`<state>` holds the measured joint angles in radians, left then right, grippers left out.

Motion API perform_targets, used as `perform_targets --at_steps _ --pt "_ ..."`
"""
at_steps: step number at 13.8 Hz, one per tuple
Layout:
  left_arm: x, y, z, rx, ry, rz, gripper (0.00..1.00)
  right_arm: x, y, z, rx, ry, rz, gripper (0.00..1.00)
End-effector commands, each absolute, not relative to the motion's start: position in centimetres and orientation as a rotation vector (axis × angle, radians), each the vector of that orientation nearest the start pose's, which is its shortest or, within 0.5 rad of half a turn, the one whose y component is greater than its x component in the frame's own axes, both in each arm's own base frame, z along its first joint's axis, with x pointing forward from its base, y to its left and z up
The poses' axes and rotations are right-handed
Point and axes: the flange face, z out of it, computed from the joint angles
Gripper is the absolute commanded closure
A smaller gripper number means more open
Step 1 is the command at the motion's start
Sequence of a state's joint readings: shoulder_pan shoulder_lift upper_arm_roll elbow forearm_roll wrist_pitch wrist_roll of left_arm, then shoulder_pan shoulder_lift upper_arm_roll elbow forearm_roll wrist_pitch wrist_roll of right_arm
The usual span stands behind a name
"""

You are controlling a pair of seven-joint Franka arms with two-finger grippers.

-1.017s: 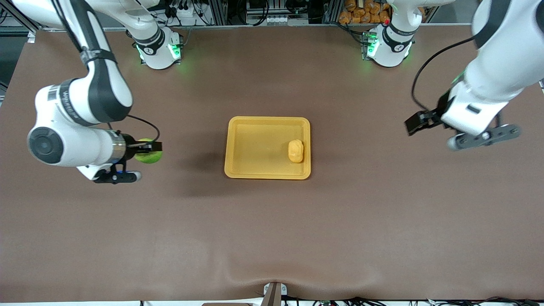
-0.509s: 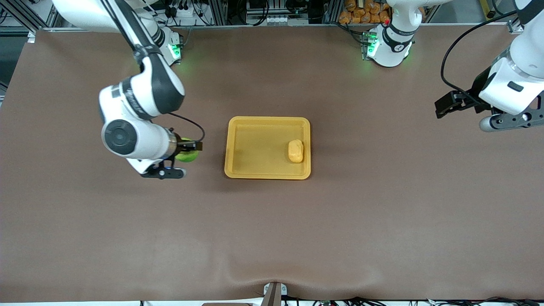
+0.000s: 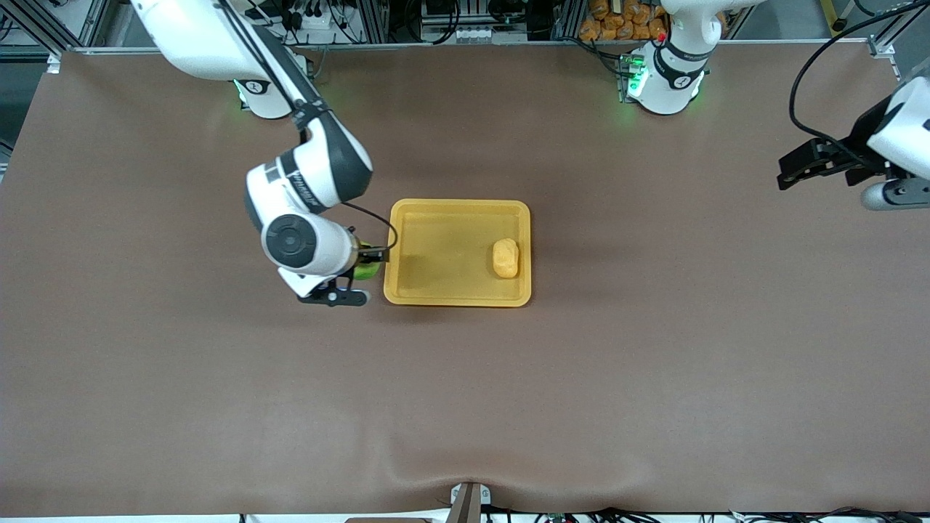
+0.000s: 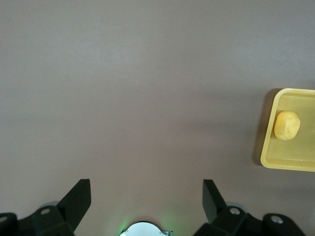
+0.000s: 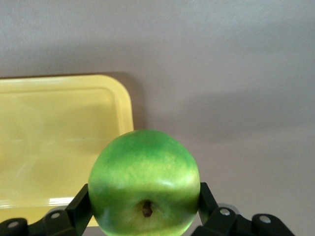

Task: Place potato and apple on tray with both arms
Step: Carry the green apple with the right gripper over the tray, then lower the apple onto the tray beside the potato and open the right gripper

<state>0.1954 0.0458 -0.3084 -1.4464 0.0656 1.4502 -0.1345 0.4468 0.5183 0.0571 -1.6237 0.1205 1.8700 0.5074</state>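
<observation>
Green apple (image 5: 144,181) is clamped in the right gripper (image 3: 367,263), stem dimple facing the wrist camera, hanging well above the desk (image 3: 465,399) right at the tray's (image 3: 458,296) edge on the right arm's end. Yellow potato (image 3: 505,258) lies in the tray toward the left arm's end, long axis running nearer-to-farther from the front camera. Left gripper (image 4: 146,201) hangs spread wide and empty over the desk's left-arm end.

Front view: apple (image 3: 368,269) mostly hidden by right arm wrist, only a green sliver shows at the right end effector (image 3: 372,263). Left arm cut off by frame edge. Left wrist view: tray (image 4: 275,101) cropped at frame edge. Right wrist view: apple blocks the tray corner beneath it.
</observation>
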Motion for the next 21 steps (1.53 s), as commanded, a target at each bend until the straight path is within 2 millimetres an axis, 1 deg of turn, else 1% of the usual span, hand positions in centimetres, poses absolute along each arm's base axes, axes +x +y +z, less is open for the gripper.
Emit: perform_targets --at_steps 1,4,6,8,9,11,14,15,16,17,18,20,21 --pt "54.3 -4.9 65.2 -3.096 -0.003 0.061 0.00 56.0 33.6 29.4 -3.114 0.115 0.494 1.00" --pt "54.2 -4.8 65.1 -3.096 0.002 0.076 0.00 54.5 37.2 26.4 -3.127 0.166 0.455 1.00" --pt "54.2 -5.1 65.1 -3.096 0.009 0.075 0.00 53.9 38.6 25.0 -3.127 0.146 0.435 1.00" --pt "54.2 -5.3 65.1 -3.096 0.016 0.075 0.00 53.2 39.7 23.3 -3.135 0.175 0.434 1.00" --pt "54.2 -5.3 65.1 -3.096 0.016 0.075 0.00 52.8 40.1 22.8 -3.139 0.180 0.435 1.00" --pt "54.1 -5.0 65.1 -3.096 0.009 0.081 0.00 51.6 40.9 21.8 -3.152 0.154 0.458 1.00" --pt "54.1 -4.7 65.3 -3.095 0.002 0.078 0.00 51.1 40.6 20.6 -3.150 0.174 0.432 1.00" --pt "54.2 -4.0 65.5 -3.094 -0.018 0.071 0.00 50.9 40.5 20.2 -3.152 0.175 0.436 0.97" --pt "54.3 -3.8 65.6 -3.096 -0.017 0.053 0.00 51.1 40.4 20.2 -3.151 0.185 0.436 0.61" --pt "54.4 -3.9 65.8 -3.097 0.009 0.030 0.00 51.3 40.2 20.5 -3.149 0.208 0.432 0.01" --pt "54.4 -3.6 65.9 -3.095 0.018 0.021 0.00 51.4 40.3 20.6 -3.149 0.237 0.430 0.00" --pt "53.9 -3.4 66.6 -3.095 0.007 0.003 0.00 51.8 40.3 21.4 -3.144 0.244 0.423 0.00" --pt "53.5 -3.5 66.9 -3.095 0.011 -0.007 0.00 52.1 40.2 21.9 -3.140 0.245 0.425 0.00"
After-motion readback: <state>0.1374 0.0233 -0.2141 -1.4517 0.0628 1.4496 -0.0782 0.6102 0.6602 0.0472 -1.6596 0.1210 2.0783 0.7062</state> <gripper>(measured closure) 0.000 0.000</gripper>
